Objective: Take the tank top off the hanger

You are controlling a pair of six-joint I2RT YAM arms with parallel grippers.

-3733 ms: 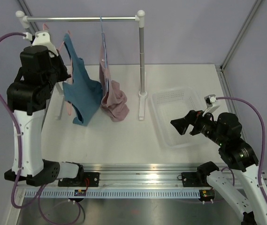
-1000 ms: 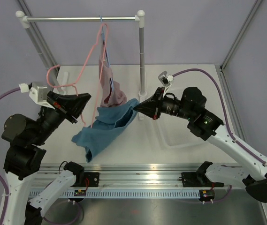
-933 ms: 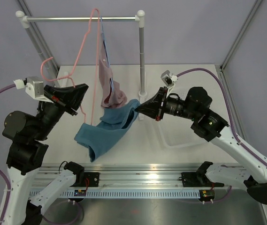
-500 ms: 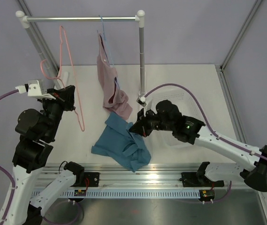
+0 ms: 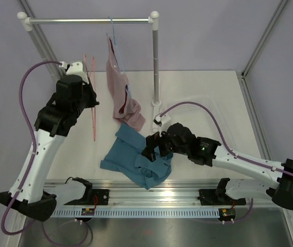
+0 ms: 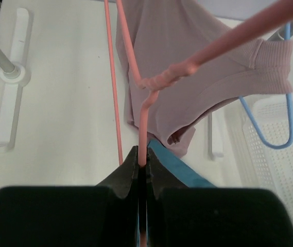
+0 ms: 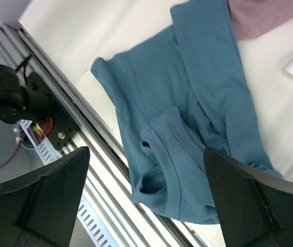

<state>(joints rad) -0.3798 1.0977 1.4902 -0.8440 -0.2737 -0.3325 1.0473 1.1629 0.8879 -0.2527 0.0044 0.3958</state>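
Two arms reach over the table (image 5: 197, 85). At 6 o'clock the teal tank top (image 5: 131, 154) lies crumpled, free of any hanger, with the right gripper (image 5: 154, 147) spread wide just above it. At 3 o'clock the white basket (image 6: 282, 170) shows bare mesh. At 10 o'clock the raised left gripper (image 6: 142, 165) pinches the pink hanger (image 5: 94, 126), near the mauve garment (image 5: 120, 98) hanging from the rail (image 5: 84, 20).

Crumpled teal tank top (image 5: 136, 159) lies flat, apart from bare pink hanger (image 6: 162, 81).

The tank top (image 7: 197, 103) lies rumpled (pink garment (image 7: 262, 15) at its top edge) below the right gripper (image 7: 146, 152), fingers spread wide
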